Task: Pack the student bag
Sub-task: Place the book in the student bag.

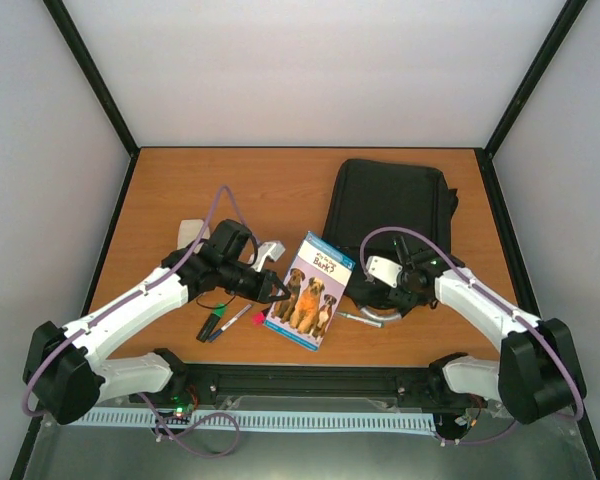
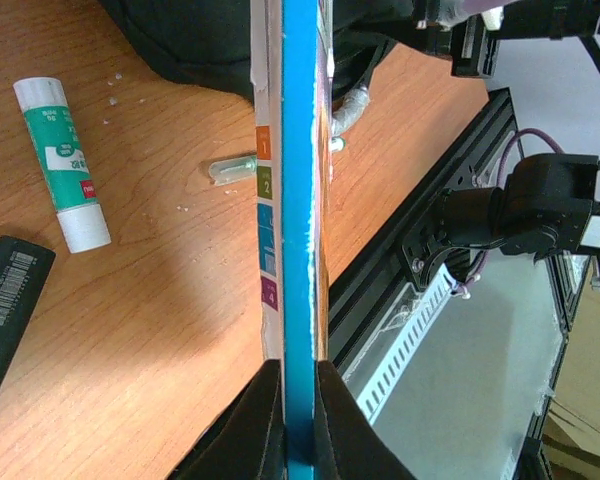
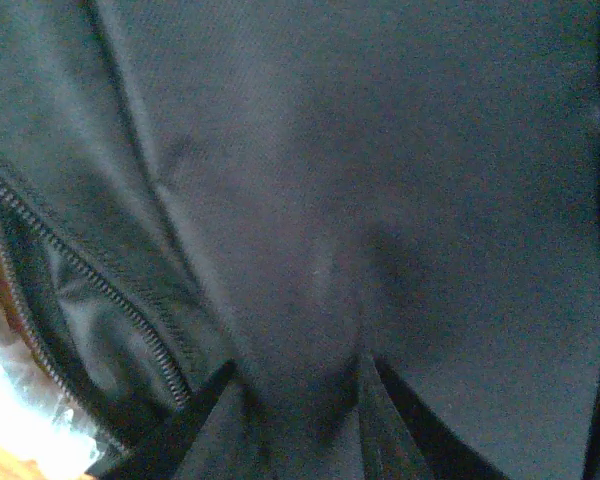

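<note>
While the left fingers [image 2: 248, 425] clamp the book [image 2: 298, 200], the right fingers [image 3: 202, 425] straddle a fold of the bag [image 3: 380, 200]; grip unclear.

Student bag [image 1: 390, 205]: big blk fabric backpack, lying flat, far-right on table [image 1: 230, 190]. Zip at near end part-open, cloth puckered there.

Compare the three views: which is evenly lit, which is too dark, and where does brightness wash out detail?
Top external: evenly lit and sharp across the table, with only faint shadows. Left wrist: the book shows a crisp edge, but the upper right is washed out. Right wrist: the student bag fills the frame, dark and low in contrast, with a blown-out patch at lower left.
</note>
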Controlling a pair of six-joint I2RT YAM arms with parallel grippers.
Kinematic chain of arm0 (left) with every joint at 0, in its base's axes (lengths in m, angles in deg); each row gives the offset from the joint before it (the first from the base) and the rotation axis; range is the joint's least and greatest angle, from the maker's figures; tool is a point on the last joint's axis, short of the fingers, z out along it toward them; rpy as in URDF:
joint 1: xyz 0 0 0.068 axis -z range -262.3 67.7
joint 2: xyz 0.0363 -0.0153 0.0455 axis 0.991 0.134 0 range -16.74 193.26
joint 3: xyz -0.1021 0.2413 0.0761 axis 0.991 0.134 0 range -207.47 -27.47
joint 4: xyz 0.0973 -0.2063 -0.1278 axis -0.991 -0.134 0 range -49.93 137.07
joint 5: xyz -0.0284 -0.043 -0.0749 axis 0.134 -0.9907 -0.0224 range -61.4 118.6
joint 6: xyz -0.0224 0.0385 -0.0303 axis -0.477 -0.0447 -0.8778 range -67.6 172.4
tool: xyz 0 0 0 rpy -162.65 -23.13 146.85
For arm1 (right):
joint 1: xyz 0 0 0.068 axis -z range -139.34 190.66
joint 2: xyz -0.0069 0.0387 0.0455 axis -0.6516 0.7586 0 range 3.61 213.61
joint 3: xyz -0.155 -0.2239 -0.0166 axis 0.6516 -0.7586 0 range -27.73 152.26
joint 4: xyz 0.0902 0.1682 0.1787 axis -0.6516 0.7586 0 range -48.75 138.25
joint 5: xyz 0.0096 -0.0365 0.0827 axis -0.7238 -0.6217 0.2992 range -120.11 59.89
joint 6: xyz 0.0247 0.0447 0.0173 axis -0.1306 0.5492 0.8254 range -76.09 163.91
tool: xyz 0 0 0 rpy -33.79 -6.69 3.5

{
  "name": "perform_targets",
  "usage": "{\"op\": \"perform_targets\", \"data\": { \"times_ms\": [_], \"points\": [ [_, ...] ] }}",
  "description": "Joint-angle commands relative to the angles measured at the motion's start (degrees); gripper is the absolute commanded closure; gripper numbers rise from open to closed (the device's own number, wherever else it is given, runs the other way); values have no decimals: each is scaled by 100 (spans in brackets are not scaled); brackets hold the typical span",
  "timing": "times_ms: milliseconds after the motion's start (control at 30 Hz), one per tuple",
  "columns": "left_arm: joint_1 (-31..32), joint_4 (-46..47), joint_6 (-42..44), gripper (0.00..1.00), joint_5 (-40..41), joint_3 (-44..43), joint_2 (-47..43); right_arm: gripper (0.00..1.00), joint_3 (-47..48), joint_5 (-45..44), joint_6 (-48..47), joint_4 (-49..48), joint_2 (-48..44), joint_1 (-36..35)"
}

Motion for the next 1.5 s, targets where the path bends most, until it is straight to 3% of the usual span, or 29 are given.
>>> {"op": "perform_targets", "data": {
  "times_ms": [0,133,233,433,667,800,933,1100,1467],
  "points": [
    [54,-16,172,99,-237,-21,-84,78,390,-209,408,-414,334,32],
    [53,-129,249,99,-234,-10,-129,93,1120,-44,673,-161,339,32],
    [54,-194,300,99,-112,25,-232,97,1595,89,737,35,268,32],
    [86,49,327,99,-589,95,-231,97,2413,11,1000,147,241,41],
    [115,1208,144,99,-1261,82,118,97,2983,140,1375,101,305,76],
    [111,1487,-11,99,-1375,-236,755,97,3119,281,1540,101,356,86],
    [143,2624,-921,99,-1431,-237,1583,97,3293,287,1663,85,431,93],
    [230,3183,-1192,99,-1287,-482,2408,97,3372,282,1832,-14,374,115],
    [230,4310,-1747,99,-1919,-794,3229,97,3102,523,2234,-147,98,138]
  ]
}}
